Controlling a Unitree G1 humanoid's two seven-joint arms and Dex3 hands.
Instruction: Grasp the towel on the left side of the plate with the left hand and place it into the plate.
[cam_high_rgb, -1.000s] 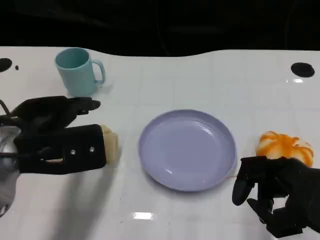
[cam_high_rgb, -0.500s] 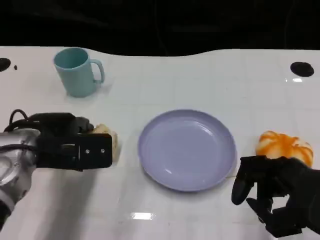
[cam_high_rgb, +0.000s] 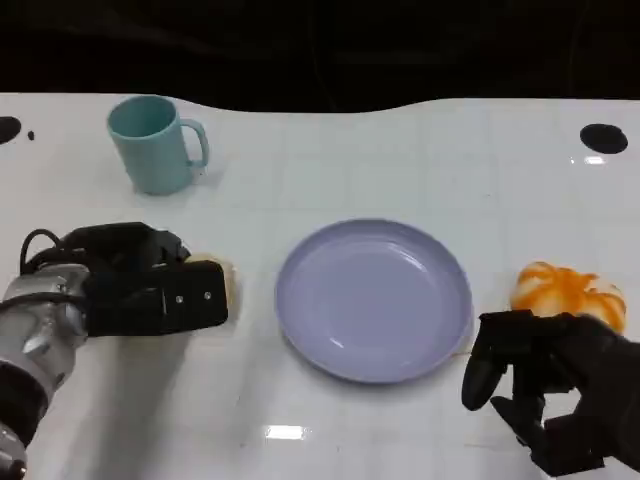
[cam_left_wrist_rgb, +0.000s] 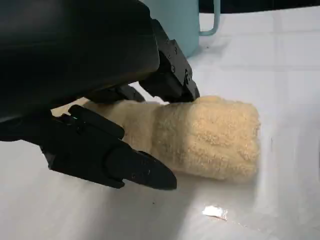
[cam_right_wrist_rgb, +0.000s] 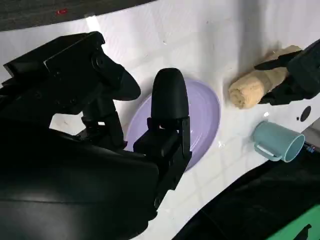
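Head view: left hand (cam_high_rgb: 150, 290) closing around the towel (cam_high_rgb: 219, 281), left of the plate (cam_high_rgb: 374, 298).
Towel lies on the table (cam_high_rgb: 400, 160); right hand (cam_high_rgb: 555, 390) rests with fingers loosely apart, holding nothing, beside the plate.

A glossy white counter (cam_high_rgb: 400, 160) fills the scene, marked with a faint grid of pale lines. Its far edge runs in a gentle wave against a black, unlit background. A round black hole (cam_high_rgb: 604, 138) sits near the far right corner, and part of another (cam_high_rgb: 8, 128) at the far left edge. Overhead light leaves a small bright glare (cam_high_rgb: 286, 432) near the front edge.
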